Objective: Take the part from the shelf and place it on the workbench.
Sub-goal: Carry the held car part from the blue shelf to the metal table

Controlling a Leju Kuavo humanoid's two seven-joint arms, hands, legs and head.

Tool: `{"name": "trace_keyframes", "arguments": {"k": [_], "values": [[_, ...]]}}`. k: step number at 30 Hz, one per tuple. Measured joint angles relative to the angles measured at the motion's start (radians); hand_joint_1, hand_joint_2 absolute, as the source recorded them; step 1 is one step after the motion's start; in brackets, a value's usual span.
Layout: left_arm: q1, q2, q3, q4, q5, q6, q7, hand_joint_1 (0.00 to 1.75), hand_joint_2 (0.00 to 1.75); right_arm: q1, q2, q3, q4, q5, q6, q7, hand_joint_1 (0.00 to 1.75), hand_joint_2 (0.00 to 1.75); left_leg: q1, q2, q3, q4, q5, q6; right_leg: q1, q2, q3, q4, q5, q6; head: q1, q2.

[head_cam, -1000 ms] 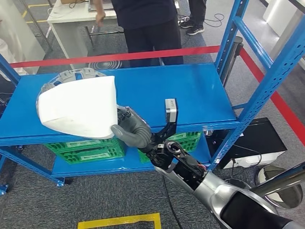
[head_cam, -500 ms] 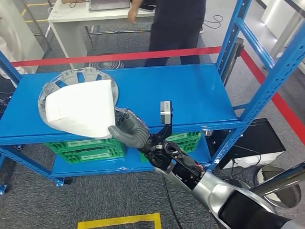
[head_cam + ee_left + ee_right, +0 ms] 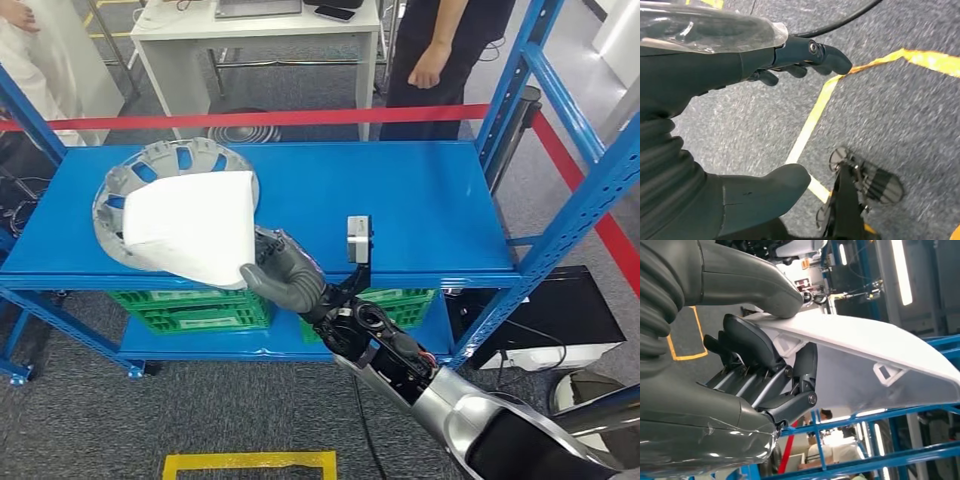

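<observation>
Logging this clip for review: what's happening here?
The robot's right hand grips a white part by its edge, holding it over the blue shelf, above a silver wheel cover lying there. The left hand hangs open over the floor. A person stands behind the red tape.

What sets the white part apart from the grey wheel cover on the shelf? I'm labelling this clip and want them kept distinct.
The white part is a solid, smooth panel; the grey wheel cover is round with cut-out openings. The right hand grips the white part at its edge, thumb above and fingers below; nothing holds the wheel cover, which lies on the blue shelf. The white part hides much of the wheel cover. Both are over the shelf's top level.
</observation>
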Motion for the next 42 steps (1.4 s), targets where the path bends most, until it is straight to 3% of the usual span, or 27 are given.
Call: {"name": "trace_keyframes", "arguments": {"k": [2,4,5,6,7,10,12,14,16,17,19,20,21,22,23,25,26,28,30,32,34,35,36,37,38,40,42], "values": [[-0.002,0.000,0.000,0.000,0.000,0.000,0.000,0.00,1.75,0.000,0.000,-0.002,-0.005,0.002,-0.004,0.002,1.75,1.75,-0.001,0.032,-0.041,0.085,-0.043,-0.005,0.000,-0.017,0.003,-0.004,0.000,-0.013,-0.012,0.000],[-0.004,0.000,0.000,0.000,0.000,0.000,0.000,0.00,1.75,0.002,0.000,-0.003,-0.006,0.004,-0.005,0.004,1.75,1.75,-0.003,0.056,-0.120,0.234,-0.104,-0.007,0.007,-0.035,0.003,-0.004,-0.003,-0.020,-0.021,0.000],[-0.004,0.000,0.000,0.000,0.000,0.000,0.000,0.00,1.75,0.003,0.000,-0.003,-0.006,0.004,-0.006,0.005,1.75,1.75,-0.003,0.059,-0.152,0.290,-0.119,-0.006,0.011,-0.044,0.003,-0.004,-0.004,-0.023,-0.022,0.000],[-0.003,0.000,0.000,0.000,0.000,0.000,0.000,0.00,1.75,0.003,-0.001,-0.003,-0.006,0.005,-0.006,0.006,1.75,1.75,-0.004,0.060,-0.166,0.309,-0.115,-0.003,0.014,-0.052,0.004,-0.004,-0.006,-0.024,-0.022,0.000],[-0.002,0.000,0.000,0.000,0.000,0.000,0.000,0.00,1.75,0.004,-0.001,-0.003,-0.006,0.005,-0.007,0.006,1.75,1.75,-0.006,0.063,-0.158,0.283,-0.091,0.002,0.016,-0.059,0.005,-0.004,-0.006,-0.025,-0.022,0.000],[-0.003,0.001,0.000,0.000,-0.003,-0.001,0.000,0.00,1.75,0.004,-0.001,-0.004,-0.008,0.005,-0.007,0.007,1.75,1.75,-0.023,0.102,-0.060,0.070,0.008,0.025,0.023,-0.081,0.010,-0.004,-0.010,-0.022,-0.023,0.000],[-0.005,0.001,0.000,0.000,-0.006,-0.003,0.000,0.00,1.75,0.004,-0.001,-0.006,-0.009,0.007,-0.008,0.010,1.75,1.75,-0.035,0.116,-0.032,0.005,0.026,0.033,0.025,-0.093,0.012,-0.004,-0.013,-0.015,-0.021,0.000],[-0.005,0.001,0.000,0.000,-0.008,-0.004,0.000,0.00,1.75,0.005,-0.001,-0.009,-0.013,0.009,-0.009,0.016,1.75,1.75,-0.036,0.096,-0.032,-0.001,0.030,0.037,0.025,-0.106,0.016,-0.007,-0.016,-0.006,-0.020,0.000],[-0.003,-0.001,0.000,0.000,-0.010,-0.004,0.000,0.00,1.75,0.006,-0.002,-0.011,-0.018,0.010,-0.010,0.021,1.75,1.75,-0.030,0.080,-0.027,-0.010,0.037,0.045,0.023,-0.087,0.009,0.019,-0.038,0.005,-0.017,0.000],[-0.003,-0.002,0.000,0.000,-0.011,-0.004,0.000,0.00,1.75,0.007,-0.002,-0.012,-0.019,0.011,-0.010,0.023,1.75,1.75,-0.027,0.073,-0.024,-0.015,0.040,0.049,0.021,-0.068,-0.008,0.060,-0.065,0.009,-0.014,0.000],[-0.004,-0.003,0.000,0.000,-0.012,-0.004,0.000,0.00,1.75,0.012,-0.006,-0.013,-0.020,0.011,-0.011,0.026,1.75,1.75,-0.025,0.056,-0.024,-0.016,0.041,0.053,0.018,-0.037,-0.069,0.199,-0.134,0.016,-0.006,0.000],[-0.004,-0.003,0.000,0.000,-0.013,-0.004,0.000,0.00,1.75,0.016,-0.009,-0.013,-0.020,0.011,-0.012,0.027,1.75,1.75,-0.025,0.046,-0.024,-0.016,0.041,0.054,0.018,-0.033,-0.098,0.261,-0.156,0.017,-0.003,0.000],[-0.004,-0.004,0.000,0.000,-0.013,-0.004,0.000,0.00,1.75,0.020,-0.011,-0.013,-0.020,0.011,-0.012,0.028,1.75,1.75,-0.025,0.034,-0.024,-0.015,0.041,0.054,0.017,-0.031,-0.115,0.294,-0.160,0.019,0.000,0.000],[-0.004,-0.004,0.000,0.000,-0.013,-0.004,0.000,0.00,1.75,0.023,-0.012,-0.013,-0.020,0.012,-0.013,0.029,1.75,1.75,-0.024,0.023,-0.023,-0.014,0.040,0.053,0.016,-0.030,-0.113,0.286,-0.144,0.019,0.003,0.000],[-0.003,-0.005,0.000,0.000,-0.013,-0.004,0.000,0.00,1.75,0.024,-0.012,-0.013,-0.020,0.012,-0.013,0.031,1.75,1.75,-0.023,0.012,-0.022,-0.013,0.040,0.052,0.015,-0.026,-0.092,0.237,-0.110,0.019,0.005,0.000],[-0.004,-0.008,0.000,0.000,-0.013,-0.004,0.000,0.00,1.75,0.023,-0.013,-0.014,-0.021,0.012,-0.013,0.032,1.75,1.75,-0.023,-0.010,-0.023,-0.006,0.035,0.045,0.011,0.008,-0.026,0.090,-0.037,0.017,0.009,0.000],[-0.005,-0.008,0.000,0.000,-0.013,-0.004,0.000,0.00,1.75,0.024,-0.013,-0.014,-0.021,0.012,-0.013,0.032,1.75,1.75,-0.022,-0.020,-0.025,-0.002,0.034,0.040,0.010,0.026,-0.002,0.035,-0.017,0.014,0.010,0.000],[-0.004,-0.008,0.000,0.000,-0.013,-0.003,0.000,0.00,1.75,0.024,-0.014,-0.014,-0.023,0.012,-0.013,0.032,1.75,1.75,-0.021,-0.037,-0.032,0.001,0.033,0.028,0.011,0.039,0.014,-0.003,-0.012,0.006,0.007,0.000],[-0.001,-0.008,0.000,0.000,-0.013,-0.003,0.000,0.00,1.75,0.023,-0.015,-0.014,-0.025,0.012,-0.014,0.033,1.75,1.75,-0.017,-0.046,-0.035,0.001,0.033,0.017,0.013,0.019,0.017,-0.007,-0.009,-0.007,0.004,0.000],[-0.001,-0.008,-0.001,0.000,-0.013,-0.002,0.000,0.00,1.75,0.022,-0.014,-0.014,-0.027,0.012,-0.014,0.033,1.75,1.75,-0.019,-0.009,-0.061,0.054,0.003,0.008,0.010,-0.002,0.022,-0.015,-0.006,-0.018,-0.006,0.000],[-0.004,-0.009,-0.001,0.000,-0.013,-0.001,0.000,0.00,1.75,0.023,-0.015,-0.013,-0.028,0.012,-0.013,0.035,1.75,1.75,-0.020,0.042,-0.130,0.189,-0.058,0.001,0.012,-0.025,0.023,-0.018,-0.007,-0.024,-0.018,0.000],[-0.005,-0.009,-0.001,0.000,-0.012,0.000,0.000,0.00,1.75,0.024,-0.015,-0.013,-0.028,0.011,-0.012,0.035,1.75,1.75,-0.019,0.053,-0.167,0.257,-0.083,-0.001,0.013,-0.037,0.023,-0.018,-0.009,-0.026,-0.021,0.000],[-0.005,-0.010,-0.001,0.000,-0.010,0.001,0.000,0.00,1.75,0.025,-0.015,-0.013,-0.028,0.010,-0.010,0.036,1.75,1.75,-0.018,0.058,-0.190,0.299,-0.091,-0.002,0.014,-0.048,0.024,-0.018,-0.010,-0.027,-0.021,0.000],[-0.004,-0.010,-0.001,0.000,-0.007,0.002,0.000,0.00,1.75,0.025,-0.015,-0.013,-0.027,0.010,-0.009,0.036,1.75,1.75,-0.018,0.062,-0.194,0.300,-0.080,-0.002,0.015,-0.058,0.024,-0.018,-0.012,-0.027,-0.021,0.000],[-0.003,-0.010,-0.001,0.000,-0.004,0.004,0.000,0.00,1.75,0.025,-0.015,-0.012,-0.027,0.010,-0.007,0.035,1.75,1.75,-0.018,0.066,-0.175,0.258,-0.051,-0.001,0.015,-0.067,0.026,-0.018,-0.014,-0.026,-0.021,0.000],[-0.004,-0.008,-0.001,0.000,0.002,0.008,-0.003,0.00,1.75,0.023,-0.015,-0.012,-0.027,0.010,-0.006,0.034,1.75,1.75,-0.023,0.099,-0.102,0.108,0.015,0.007,0.018,-0.084,0.032,-0.017,-0.019,-0.021,-0.022,0.000],[-0.007,-0.007,-0.001,0.000,0.007,0.012,-0.009,0.00,1.75,0.021,-0.015,-0.012,-0.027,0.009,-0.005,0.033,1.75,1.75,-0.029,0.125,-0.055,0.013,0.045,0.019,0.024,-0.098,0.037,-0.017,-0.025,-0.012,-0.020,0.000]]}}
